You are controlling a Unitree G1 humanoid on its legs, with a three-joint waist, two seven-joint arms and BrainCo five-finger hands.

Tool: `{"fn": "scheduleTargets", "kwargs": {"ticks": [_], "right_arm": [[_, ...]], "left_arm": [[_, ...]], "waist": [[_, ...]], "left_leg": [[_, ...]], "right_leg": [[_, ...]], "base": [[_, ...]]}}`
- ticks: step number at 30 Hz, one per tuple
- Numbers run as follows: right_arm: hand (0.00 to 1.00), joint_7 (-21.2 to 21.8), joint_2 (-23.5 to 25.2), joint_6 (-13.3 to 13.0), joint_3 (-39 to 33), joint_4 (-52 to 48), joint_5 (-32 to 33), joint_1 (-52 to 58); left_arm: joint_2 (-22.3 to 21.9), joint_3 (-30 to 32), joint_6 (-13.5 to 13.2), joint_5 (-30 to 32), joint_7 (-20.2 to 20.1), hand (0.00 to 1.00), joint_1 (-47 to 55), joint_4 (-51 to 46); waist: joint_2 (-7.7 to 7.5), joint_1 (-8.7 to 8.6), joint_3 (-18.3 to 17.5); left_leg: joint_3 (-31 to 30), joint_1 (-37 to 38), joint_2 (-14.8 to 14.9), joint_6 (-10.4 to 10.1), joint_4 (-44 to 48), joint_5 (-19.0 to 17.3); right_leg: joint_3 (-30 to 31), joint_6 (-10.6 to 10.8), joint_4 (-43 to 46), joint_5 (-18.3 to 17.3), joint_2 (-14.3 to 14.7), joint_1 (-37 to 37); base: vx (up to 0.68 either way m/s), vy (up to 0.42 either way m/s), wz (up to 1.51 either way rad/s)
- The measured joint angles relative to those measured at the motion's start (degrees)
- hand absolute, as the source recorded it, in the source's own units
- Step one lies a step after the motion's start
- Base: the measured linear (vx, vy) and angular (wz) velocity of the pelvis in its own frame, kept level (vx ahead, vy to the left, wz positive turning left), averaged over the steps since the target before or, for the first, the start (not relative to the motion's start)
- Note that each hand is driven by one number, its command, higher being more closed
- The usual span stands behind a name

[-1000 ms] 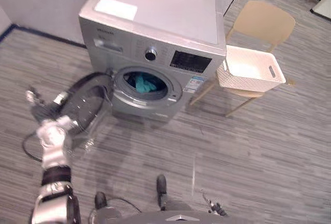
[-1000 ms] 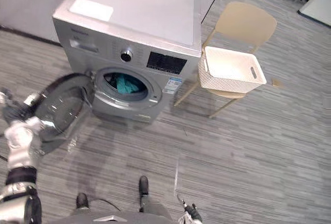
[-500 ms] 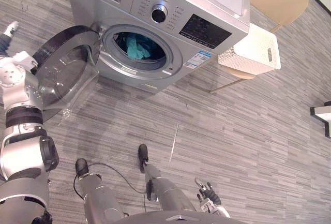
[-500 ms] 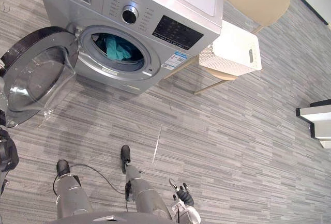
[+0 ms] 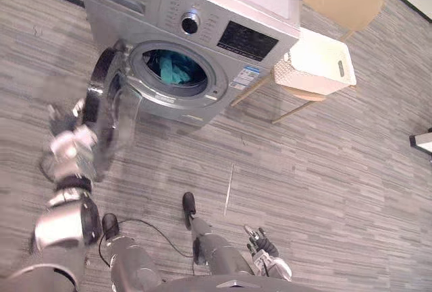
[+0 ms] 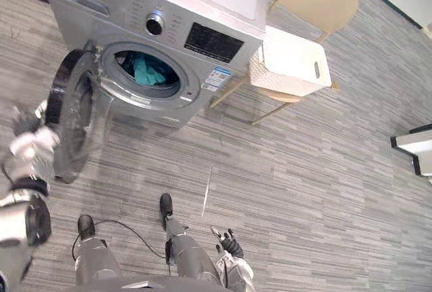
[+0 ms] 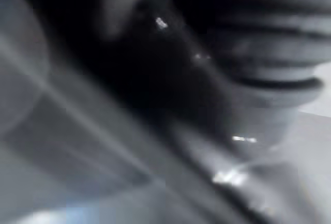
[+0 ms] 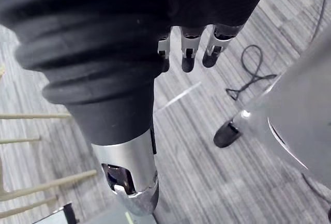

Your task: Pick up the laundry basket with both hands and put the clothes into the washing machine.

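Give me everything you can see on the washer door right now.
The washer door is round: a dark rim around a clear bulging window. Hinged at the left of the washing machine's opening, it stands partly open, almost edge-on to the head camera, so the teal clothes in the drum show. The left hand is by its outer face; contact is too blurred to tell.

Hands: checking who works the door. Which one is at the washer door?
The left hand, raised beside the washer's open door; the right hand hangs low, far from it.
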Motion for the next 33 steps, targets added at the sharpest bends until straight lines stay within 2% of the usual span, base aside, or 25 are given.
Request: {"fn": "scheduleTargets", "kwargs": {"ticks": [1, 2, 3, 4, 5, 6, 7, 9, 12, 14, 16, 17, 18, 20, 22, 24, 27, 30, 33], "right_arm": [[0.00, -0.01, 0.02, 0.04, -0.11, 0.74, -0.01, -0.26], [0.00, -0.16, 0.02, 0.31, -0.33, 1.51, -0.02, -0.18], [0.00, -0.56, -0.11, 0.65, -1.40, 3.05, -0.05, -1.10], [0.00, -0.63, -0.10, 0.79, -1.86, 3.26, -0.05, -1.45], [0.00, -0.69, -0.29, 0.87, -2.73, 3.32, -0.04, -1.50], [0.00, -0.75, -0.14, 0.99, -4.16, 3.75, -0.04, -1.23], [0.00, -0.80, -0.01, 0.97, -4.28, 4.22, -0.04, -1.10], [0.00, -1.11, -0.42, 0.79, -4.68, 4.03, 0.01, 0.36], [0.00, -1.75, -1.63, 0.67, -4.93, 4.56, 0.04, 2.31], [0.00, -2.26, -2.09, 0.70, -5.74, 5.44, 0.03, 2.69], [0.00, -2.26, -2.29, 0.77, -6.89, 5.91, 0.01, 3.78], [0.00, -2.25, -2.54, 0.93, -7.73, 7.56, 0.00, 3.83], [0.00, -2.25, -2.58, 1.00, -8.10, 7.74, -0.01, 3.83], [0.00, -2.19, -3.17, 1.37, -10.40, 9.26, -0.08, 3.58], [0.00, -2.17, -3.41, 1.60, -12.44, 10.55, -1.01, 3.56], [0.00, -2.13, -3.46, 2.17, -15.45, 12.27, -2.38, 3.69], [0.00, -2.00, -3.34, 2.60, -18.08, 13.80, -4.37, 3.94], [0.00, -1.75, -3.01, 2.77, -19.68, 14.36, -4.62, 4.01], [0.00, -1.66, -3.01, 2.77, -20.39, 14.49, -6.79, 4.01]], "left_arm": [[-1.83, -1.64, 0.62, 0.03, -0.30, 0.00, 2.43, 0.78], [-5.55, -6.02, 2.12, 0.30, -0.77, 0.00, 6.83, 2.46], [-10.06, -11.61, 3.21, 0.53, -1.60, 0.00, 10.63, 3.63], [-11.93, -14.59, 3.53, 1.42, -2.06, 0.00, 12.24, 4.07], [-14.90, -22.62, 3.95, 2.80, -3.17, 0.00, 14.40, 4.59], [-17.17, -31.03, 4.03, 3.94, -4.51, 0.00, 14.93, 4.40], [-17.92, -34.83, 4.02, 4.46, -5.17, 0.00, 14.95, 3.53], [-18.67, -46.78, 2.78, 4.36, -7.06, 0.00, 15.25, -3.59], [-18.35, -50.99, 0.53, 2.50, -9.22, 0.00, 14.99, -6.81], [-17.50, -50.75, 0.55, 3.60, -9.58, 0.00, 15.74, -5.47], [-15.92, -48.02, 0.66, 9.63, -10.09, 0.00, 17.47, -0.75], [-14.91, -43.66, 0.94, 13.95, -10.02, 0.00, 18.77, 3.07], [-14.74, -42.53, 1.07, 14.61, -9.91, 0.00, 19.03, 3.80], [-13.61, -33.01, 1.68, 19.57, -9.04, 0.00, 21.26, 7.43], [-12.24, -27.29, 2.09, 23.34, -8.78, 0.00, 23.36, 8.16], [-11.57, -21.20, 2.41, 25.81, -8.70, 0.00, 25.47, 8.99], [-10.95, -15.62, 3.16, 26.29, -8.71, 0.00, 28.10, 9.09], [-10.75, -12.79, 3.60, 26.36, -8.70, 0.00, 30.50, 9.12], [-11.01, -12.44, 3.89, 26.93, -8.78, 0.00, 32.16, 9.15]], "waist": [[-0.34, -0.47, -0.25], [-1.20, -1.57, -0.86], [0.19, -1.60, -0.81], [0.95, -1.68, -0.78], [2.09, -2.26, -0.82], [2.23, -3.29, -0.95], [2.42, -3.49, -1.05], [4.29, -4.00, -2.15], [6.44, -3.77, -3.65], [7.46, -3.96, -4.34], [8.39, -3.85, -5.75], [8.85, -3.91, -6.75], [8.99, -3.89, -6.84], [10.41, -3.51, -7.71], [11.27, -3.56, -7.77], [11.63, -3.47, -7.95], [11.57, -3.61, -8.38], [11.39, -3.48, -9.74], [11.58, -3.46, -10.11]], "left_leg": [[0.07, 0.23, -0.80, -0.01, -0.40, 0.19], [0.37, 0.46, -3.06, -0.07, -0.42, 0.40], [0.22, 1.50, -3.16, 0.23, -1.94, 0.53], [0.01, 2.30, -3.11, 0.35, -3.07, 0.70], [-0.01, 3.67, -3.10, -0.57, -5.31, 1.66], [-0.29, 5.51, -4.15, -0.68, -6.26, 2.51], [-0.28, 6.03, -4.50, -0.33, -6.16, 2.55], [-0.68, 7.09, -5.36, -0.17, -7.36, 2.50], [-0.86, 8.92, -7.69, 0.56, -10.34, 3.87], [-0.65, 11.19, -8.61, 0.73, -11.20, 3.75], [-0.49, 13.20, -9.49, 0.84, -11.26, 2.76], [-0.48, 14.10, -9.87, 0.73, -11.28, 2.07], [-0.46, 14.25, -9.88, 0.75, -11.24, 1.92], [-0.11, 15.01, -9.77, 0.90, -11.25, 1.42], [-0.08, 15.85, -9.75, 1.07, -11.25, 1.03], [-0.04, 17.06, -9.67, 1.02, -11.25, 0.21], [-0.29, 18.28, -10.06, 1.53, -11.10, -0.65], [-0.71, 18.32, -10.72, 1.80, -11.13, -0.97], [-1.53, 19.03, -10.82, 1.89, -11.16, -1.10]], "right_leg": [[0.08, 3.05, 0.00, -2.72, -1.02, 0.10], [-0.28, 4.93, -0.03, -11.84, -3.35, 0.73], [-1.05, 5.28, 0.00, -14.70, -2.89, 0.55], [-1.55, 6.59, 0.03, -16.42, -2.75, 0.65], [-1.73, 3.34, 0.09, -16.83, -2.29, 1.50], [-1.84, 2.41, 0.09, -16.05, -2.81, 2.60], [-1.70, 2.42, 0.10, -16.15, -3.01, 3.02], [-1.29, 2.75, 0.08, -16.65, -3.38, 4.07], [-1.38, 2.33, 0.10, -17.01, -4.84, 5.11], [-1.28, 1.79, 0.10, -16.60, -5.57, 7.00], [-1.13, -0.36, 0.09, -14.96, -6.36, 8.98], [-1.17, -1.12, 0.09, -13.41, -6.71, 9.73], [-1.19, -1.40, 0.09, -13.16, -6.72, 9.85], [-1.34, -1.89, 0.10, -12.84, -6.62, 10.16], [-1.42, -2.08, 0.10, -12.90, -6.55, 10.81], [-1.67, -2.50, 0.10, -13.21, -6.44, 12.17], [-3.24, -2.96, 0.09, -13.96, -7.00, 13.78], [-3.70, -2.82, 0.09, -14.58, -7.71, 13.81], [-4.71, -3.21, 0.10, -15.00, -7.91, 14.82]], "base": [[-0.08, -0.026, 0.22], [-0.10, -0.068, -0.06], [-0.10, -0.069, -0.21], [-0.11, -0.084, -0.48], [-0.05, -0.048, -0.14], [-0.02, -0.042, -0.02], [0.00, 0.000, 0.00], [0.00, 0.001, -0.04], [0.05, 0.035, 0.25], [0.10, 0.046, 0.10], [0.14, 0.041, 0.07], [0.14, 0.015, 0.04], [0.16, 0.002, 0.00], [0.14, -0.015, -0.07], [0.12, -0.013, -0.06], [0.13, -0.003, -0.04], [0.07, 0.009, 0.05], [0.04, 0.007, 0.07], [0.03, -0.014, 0.14]]}}
